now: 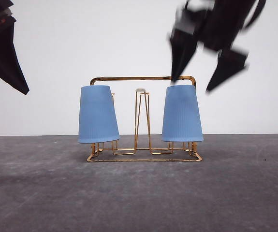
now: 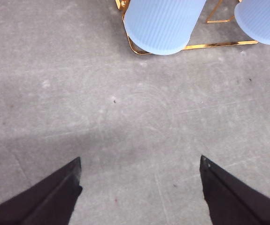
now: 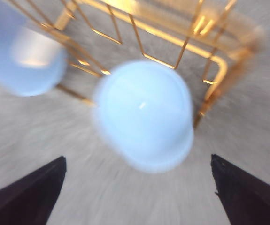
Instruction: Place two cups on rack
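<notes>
2 cups (image 1: 98, 114) inverted on rack (image 1: 143, 156), both fingers apart, above, clear

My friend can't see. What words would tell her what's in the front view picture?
Two light-blue cups, the left cup and the right cup, sit upside down on a gold wire rack on a grey table. Above, the open right gripper hangs near the right cup, and the left gripper is at the upper left edge.
</notes>
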